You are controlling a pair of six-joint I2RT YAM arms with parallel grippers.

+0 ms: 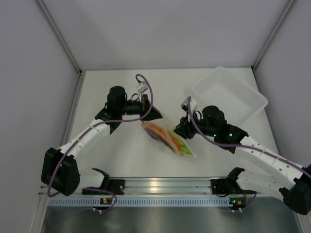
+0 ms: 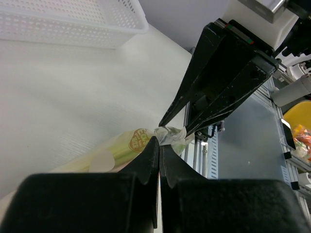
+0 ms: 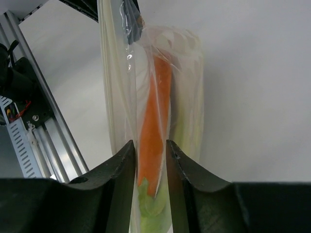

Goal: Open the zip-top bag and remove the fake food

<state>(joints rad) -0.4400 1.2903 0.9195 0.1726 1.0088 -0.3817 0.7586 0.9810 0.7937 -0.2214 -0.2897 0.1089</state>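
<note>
The clear zip-top bag [image 1: 169,138] hangs between my two grippers above the table. Inside it lies the fake food, an orange wedge [image 3: 156,116] and a pale green leafy stalk [image 3: 187,121]. The left gripper [image 2: 159,140] is shut on a crumpled bit of the bag's edge [image 2: 171,134], at the bag's upper-left end [image 1: 154,116]. The right gripper [image 3: 150,145] stands part open over the bag's face, its jaws narrow, with bag film and the orange wedge showing between them. I cannot tell whether its fingers touch the film. In the left wrist view the right gripper [image 2: 175,128] points at the same crumpled edge.
A rigid translucent white tray [image 1: 228,92] stands at the back right, and also shows in the left wrist view [image 2: 73,24]. The aluminium rail [image 1: 160,185] with both arm bases runs along the near edge. White walls close in the table's left, right and back.
</note>
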